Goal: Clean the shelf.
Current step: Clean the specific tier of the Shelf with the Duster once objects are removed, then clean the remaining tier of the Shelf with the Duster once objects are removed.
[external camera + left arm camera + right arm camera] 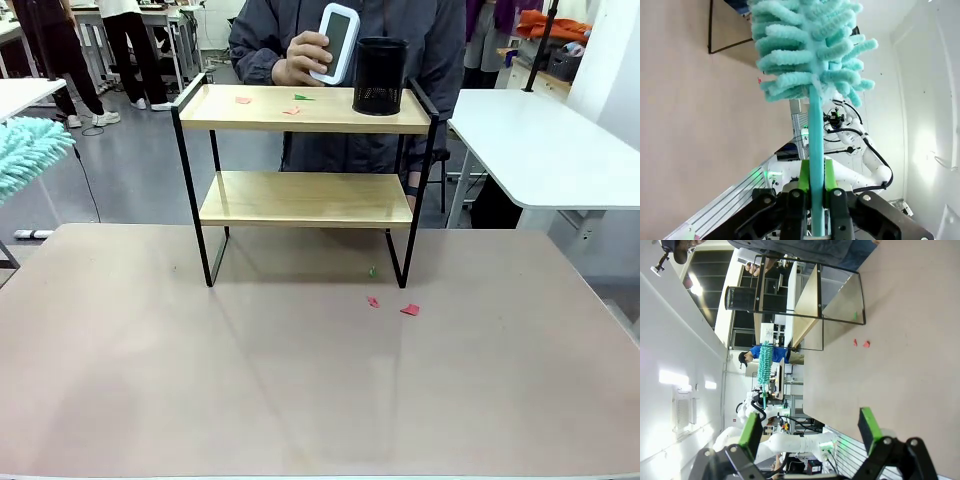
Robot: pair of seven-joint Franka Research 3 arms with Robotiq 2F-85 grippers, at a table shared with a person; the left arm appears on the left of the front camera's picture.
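Observation:
The shelf stands at the table's far middle, and lies sideways in the right wrist view. Pink and green paper scraps lie on its top board beside a black mesh cup. A person's hand holds a white device above that board. My left gripper is shut on the handle of a teal fluffy duster, whose head pokes in at the far left. My right gripper is open with nothing between its fingers.
More scraps lie on the table in front of the shelf's right leg: two red and one green. A white side table stands at the right, and another table corner at the far left.

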